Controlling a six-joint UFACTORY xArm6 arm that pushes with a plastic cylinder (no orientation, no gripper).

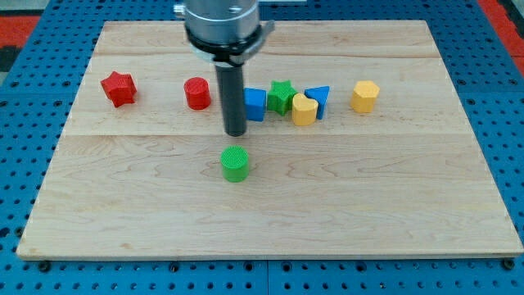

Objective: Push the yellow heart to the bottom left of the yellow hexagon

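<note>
The yellow heart (304,109) lies right of the board's centre, touching a green star (282,97) on its left and a blue triangle (318,101) on its right. The yellow hexagon (365,96) sits further to the view's right, apart from them. My tip (236,132) is at the end of the dark rod, well left of the yellow heart, just left of a blue block (255,104) and just behind a green cylinder (236,164).
A red cylinder (196,93) stands left of the rod and a red star (119,88) further left. All blocks rest on a wooden board (409,205) over a blue pegboard.
</note>
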